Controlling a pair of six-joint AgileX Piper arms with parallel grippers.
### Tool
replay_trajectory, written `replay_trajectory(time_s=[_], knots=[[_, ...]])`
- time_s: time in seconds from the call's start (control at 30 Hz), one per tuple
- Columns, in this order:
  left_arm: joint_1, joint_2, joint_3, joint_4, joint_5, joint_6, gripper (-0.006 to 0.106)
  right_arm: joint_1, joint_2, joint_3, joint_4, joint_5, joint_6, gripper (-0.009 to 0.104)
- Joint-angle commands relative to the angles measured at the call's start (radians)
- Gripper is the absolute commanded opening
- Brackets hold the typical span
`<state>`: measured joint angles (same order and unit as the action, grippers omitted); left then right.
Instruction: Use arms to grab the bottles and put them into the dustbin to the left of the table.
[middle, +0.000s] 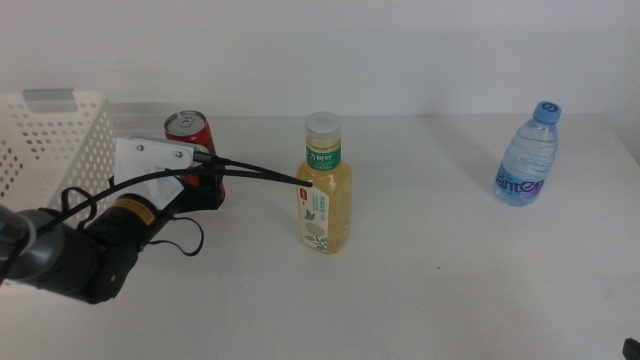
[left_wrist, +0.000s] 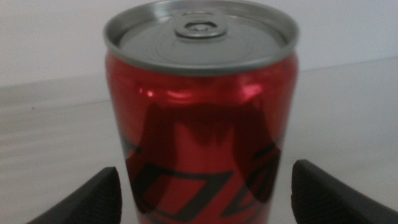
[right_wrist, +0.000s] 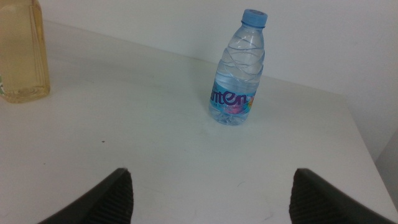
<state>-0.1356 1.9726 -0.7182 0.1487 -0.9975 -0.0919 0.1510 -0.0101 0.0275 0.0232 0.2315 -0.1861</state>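
Up close, left hand (left_wrist: 202, 186) astride cola can (left_wrist: 200, 118)

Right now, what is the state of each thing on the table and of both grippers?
Can: upright, unopened, between the open left fingers.
Tea bottle: upright, capped.
Water bottle: upright, capped, far from both grippers.
Dustbin: at the table's left, contents hidden.
Right gripper: open, holding nothing, facing the water bottle.
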Motion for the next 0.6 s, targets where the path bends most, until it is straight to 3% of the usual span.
replay_trajectory(time_s=[0.0,0.43,0.57], knots=[[-0.001,-0.025,-0.046,-0.021,-0.07,-0.018,0.09,-0.007,-0.027,-0.008,-0.006,-0.076,-0.009,0.066],[-0.001,0.058,-0.164,-0.047,-0.062,-0.025,0.09,-0.007,-0.027,-0.008,-0.006,-0.076,-0.009,0.066],[-0.001,0.062,-0.172,-0.062,-0.049,-0.042,0.083,-0.007,-0.027,-0.008,-0.006,-0.076,-0.009,0.066]])
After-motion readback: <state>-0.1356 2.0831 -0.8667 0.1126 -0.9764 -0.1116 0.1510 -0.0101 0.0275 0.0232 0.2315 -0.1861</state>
